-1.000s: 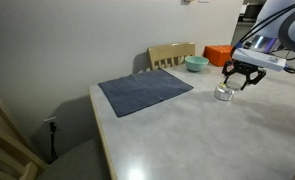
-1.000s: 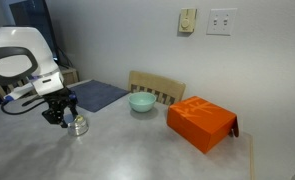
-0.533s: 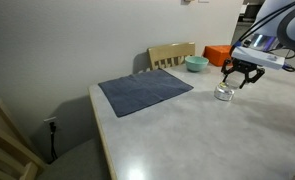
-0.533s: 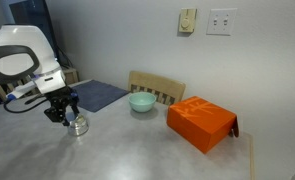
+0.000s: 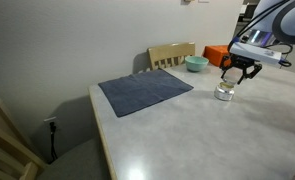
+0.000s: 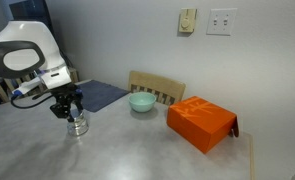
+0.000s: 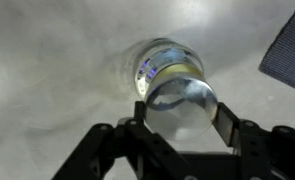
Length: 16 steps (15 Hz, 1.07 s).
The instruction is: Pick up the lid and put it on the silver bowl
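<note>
The lid looks like it is held just above the silver bowl. So I think the job is at the putting-down step, almost at the end. In the wrist view the two fingers stand one on each side of the lid, very close to its edge. I cannot tell if they pinch the lid or just miss it.

In both exterior views the silver bowl stands on the pale desk, and the fingers hang just above it.

As the fingers hold the lid, the next move is to lower it onto the bowl and then let go. They need to spread a little and then go straight up. Going sideways could bump the lid off or push the small bowl along the desk. I also think the lid should lie flat first, not tipped on one side.

Now let us count:
- one lid
- one silver bowl
- one teal bowl, farther back on the desk
- one orange box, well apart from the silver bowl
- one dark cloth, lying flat
- one wooden chair behind the desk
- two fingers on one arm
</note>
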Each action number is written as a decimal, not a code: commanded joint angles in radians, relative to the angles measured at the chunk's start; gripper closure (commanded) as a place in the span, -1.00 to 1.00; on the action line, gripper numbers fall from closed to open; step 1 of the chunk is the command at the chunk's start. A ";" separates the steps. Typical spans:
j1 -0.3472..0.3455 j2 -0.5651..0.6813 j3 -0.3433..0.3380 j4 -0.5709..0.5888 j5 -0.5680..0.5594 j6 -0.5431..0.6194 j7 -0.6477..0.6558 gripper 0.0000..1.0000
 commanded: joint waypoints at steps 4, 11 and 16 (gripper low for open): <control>-0.059 0.041 0.066 0.059 0.066 -0.076 -0.089 0.12; -0.052 0.063 0.067 0.077 0.065 -0.096 -0.090 0.12; -0.054 0.052 0.065 0.071 0.065 -0.093 -0.090 0.12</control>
